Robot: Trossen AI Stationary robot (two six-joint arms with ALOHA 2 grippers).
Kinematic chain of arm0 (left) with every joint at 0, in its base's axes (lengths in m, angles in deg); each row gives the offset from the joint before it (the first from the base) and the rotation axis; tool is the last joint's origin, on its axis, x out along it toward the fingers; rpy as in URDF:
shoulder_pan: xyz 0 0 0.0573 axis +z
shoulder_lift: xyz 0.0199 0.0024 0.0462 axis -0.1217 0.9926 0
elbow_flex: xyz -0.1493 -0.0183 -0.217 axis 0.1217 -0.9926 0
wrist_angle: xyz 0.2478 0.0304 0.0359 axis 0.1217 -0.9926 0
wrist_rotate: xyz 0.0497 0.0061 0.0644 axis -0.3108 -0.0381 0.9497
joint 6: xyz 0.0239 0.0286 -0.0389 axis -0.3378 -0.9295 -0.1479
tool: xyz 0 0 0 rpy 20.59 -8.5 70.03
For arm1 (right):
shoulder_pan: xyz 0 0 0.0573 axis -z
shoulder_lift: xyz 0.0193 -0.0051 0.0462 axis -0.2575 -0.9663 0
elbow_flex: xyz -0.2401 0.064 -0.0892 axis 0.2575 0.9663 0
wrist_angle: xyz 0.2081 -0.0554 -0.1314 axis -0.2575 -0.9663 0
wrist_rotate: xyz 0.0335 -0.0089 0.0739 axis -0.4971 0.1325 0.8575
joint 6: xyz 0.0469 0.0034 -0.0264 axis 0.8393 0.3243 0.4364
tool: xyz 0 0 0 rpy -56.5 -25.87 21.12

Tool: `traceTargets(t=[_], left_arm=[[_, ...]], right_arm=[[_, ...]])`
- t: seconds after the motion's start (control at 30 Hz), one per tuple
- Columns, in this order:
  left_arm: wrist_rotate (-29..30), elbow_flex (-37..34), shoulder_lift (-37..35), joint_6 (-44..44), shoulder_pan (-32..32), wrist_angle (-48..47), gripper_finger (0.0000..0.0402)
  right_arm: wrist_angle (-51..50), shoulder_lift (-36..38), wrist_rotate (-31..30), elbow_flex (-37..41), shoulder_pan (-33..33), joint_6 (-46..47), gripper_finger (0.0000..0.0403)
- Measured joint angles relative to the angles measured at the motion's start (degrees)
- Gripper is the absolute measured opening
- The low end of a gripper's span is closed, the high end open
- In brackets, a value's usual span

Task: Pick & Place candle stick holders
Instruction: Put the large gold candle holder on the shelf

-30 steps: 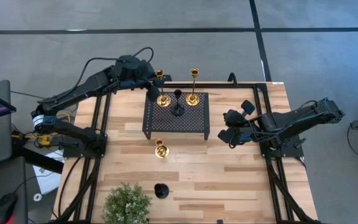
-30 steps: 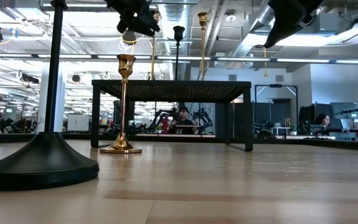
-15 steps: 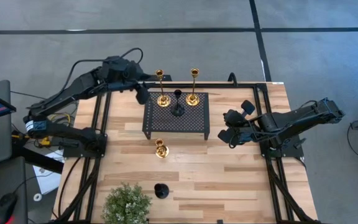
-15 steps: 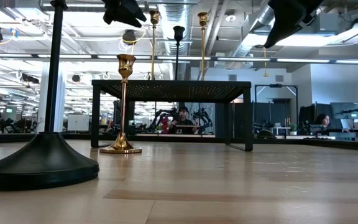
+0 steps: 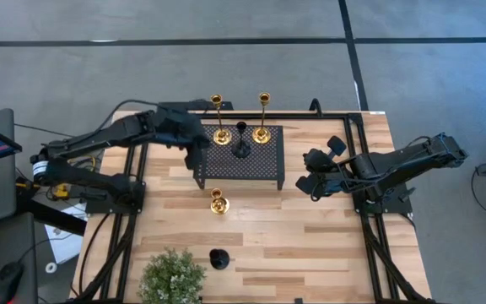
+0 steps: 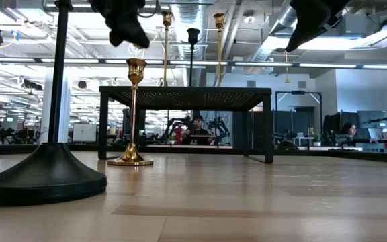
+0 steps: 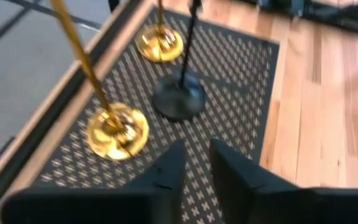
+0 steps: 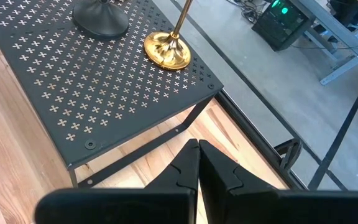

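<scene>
Two tall gold candle stick holders [image 5: 220, 133] [image 5: 261, 133] and a black one [image 5: 241, 149] stand on their round bases on the black perforated stand [image 5: 256, 173]. A short gold holder [image 5: 218, 203] and a black holder [image 5: 218, 258] stand on the wooden table nearer the front. My left gripper [image 5: 199, 147] [image 7: 196, 155] hovers over the stand's left edge, beside the left tall gold holder [image 7: 117, 130]. Its fingers stand a narrow gap apart with nothing between them. My right gripper [image 5: 310, 171] [image 8: 197, 149] waits shut to the right of the stand.
A green potted plant [image 5: 173, 279] stands at the table's near left corner. In the low view the near black holder [image 6: 52, 161] fills the left foreground. Bare wood lies between the stand and the table's near edge.
My left gripper has drawn back from the left tall gold holder, first toward the table's left edge, then toward the near edge and down a little. That holder stays upright on the stand.
</scene>
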Motion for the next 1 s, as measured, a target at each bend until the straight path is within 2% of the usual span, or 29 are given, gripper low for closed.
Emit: traceTargets(t=[0.07, 0.13, 0.37, 0.47, 0.57, 0.83, 1.0], left_arm=[[0.01, -2.42, 0.02, 0.02, -0.94, 2.21, 0.003], [-0.01, -4.94, 0.02, 0.02, -1.56, 6.18, 0.0009], [0.43, -14.14, 0.02, 0.02, -2.71, 22.48, 0.0004], [5.05, -17.47, 0.02, 0.2, -2.69, 27.26, 0.0003], [9.2, -19.66, 0.02, 0.22, -2.65, 31.08, 0.0003], [9.53, -24.57, 0.02, 0.99, -4.01, 44.46, 0.0003], [13.42, -26.9, 0.15, 1.52, -5.3, 47.94, 0.0003]], right_arm=[[0.0, 0.0, -0.02, 0.0, 0.02, 0.01, 0.0], [0.0, 0.0, -0.01, 0.0, 0.01, 0.0, 0.0], [0.02, 0.0, -0.02, 0.0, 0.02, 0.02, 0.0], [0.02, 0.0, -0.02, 0.0, 0.01, 0.02, 0.0], [0.02, 0.0, -0.02, 0.0, 0.02, 0.02, 0.0], [0.0, 0.0, -0.15, 0.0, 0.09, 0.0, 0.0], [0.02, 0.0, -0.17, 0.0, 0.09, 0.0, 0.0]])
